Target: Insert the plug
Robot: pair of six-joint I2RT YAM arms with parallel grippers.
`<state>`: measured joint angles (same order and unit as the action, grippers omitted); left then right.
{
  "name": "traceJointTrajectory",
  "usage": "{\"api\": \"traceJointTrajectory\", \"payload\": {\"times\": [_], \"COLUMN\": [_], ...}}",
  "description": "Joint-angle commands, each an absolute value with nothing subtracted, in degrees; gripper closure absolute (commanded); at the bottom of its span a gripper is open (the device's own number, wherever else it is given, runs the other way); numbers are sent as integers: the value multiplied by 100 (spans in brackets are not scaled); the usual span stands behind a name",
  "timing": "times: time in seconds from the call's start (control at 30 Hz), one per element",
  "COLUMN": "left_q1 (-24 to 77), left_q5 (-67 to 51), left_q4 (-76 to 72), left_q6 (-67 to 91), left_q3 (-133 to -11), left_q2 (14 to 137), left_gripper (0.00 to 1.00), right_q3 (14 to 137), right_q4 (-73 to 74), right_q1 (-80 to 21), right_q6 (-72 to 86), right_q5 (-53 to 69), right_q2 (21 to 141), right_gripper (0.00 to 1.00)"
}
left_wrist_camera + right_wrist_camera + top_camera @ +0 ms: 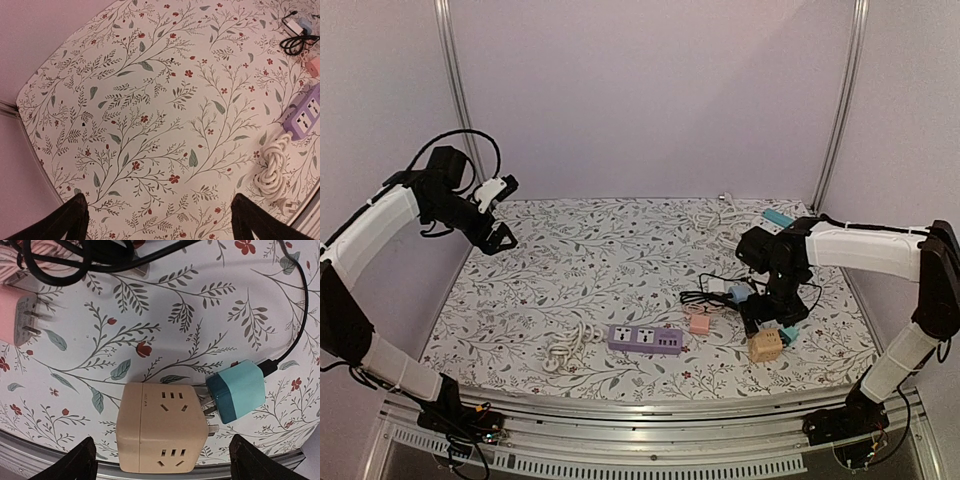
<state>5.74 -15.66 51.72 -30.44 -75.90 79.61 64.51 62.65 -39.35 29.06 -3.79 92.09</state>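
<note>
floral tabletop (570,260). left arm (375,225) raised at upper left of top view, left fingers (70,222) spread wide, holding nothing. right arm (865,250) low at right. purple power strip (645,338) lower centre. beige socket cube (160,427) sits between spread right fingers (75,462), untouched. teal plug (237,392) lower right of wrist view, against cube's right face, prongs showing

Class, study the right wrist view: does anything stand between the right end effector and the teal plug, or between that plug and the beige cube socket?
Nothing visible does. The right end effector hangs open above the teal plug, which lies beside the beige cube socket, prongs toward it. Its black cable trails off the far side.
</note>
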Motion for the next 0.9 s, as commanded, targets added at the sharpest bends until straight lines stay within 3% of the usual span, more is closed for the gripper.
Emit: {"api": "traceJointTrajectory", "payload": {"times": [0.0, 0.4, 0.67, 0.87], "left_q1": [646, 655, 698, 1024], "left_q5": [-1581, -1535, -1591, -1385], "left_q4": [5186, 5174, 5245, 5735], "left_q6": [-3034, -3026, -3045, -3256], "left_q3": [-7507, -7532, -7548, -7914], "left_q2": [7917, 8016, 8016, 8029], "left_gripper": [1, 1, 1, 1], "right_q3": [6254, 6293, 6571, 7427], "right_q4": [6067, 6053, 6199, 6247], "right_q1": [-3993, -4135, -4150, -4140], "right_q6": [3021, 3085, 3081, 3130], "right_q5": [-137, -168, -72, 872], "right_q2": [9451, 9843, 9730, 9270], "right_gripper": [15, 38, 79, 93]}}
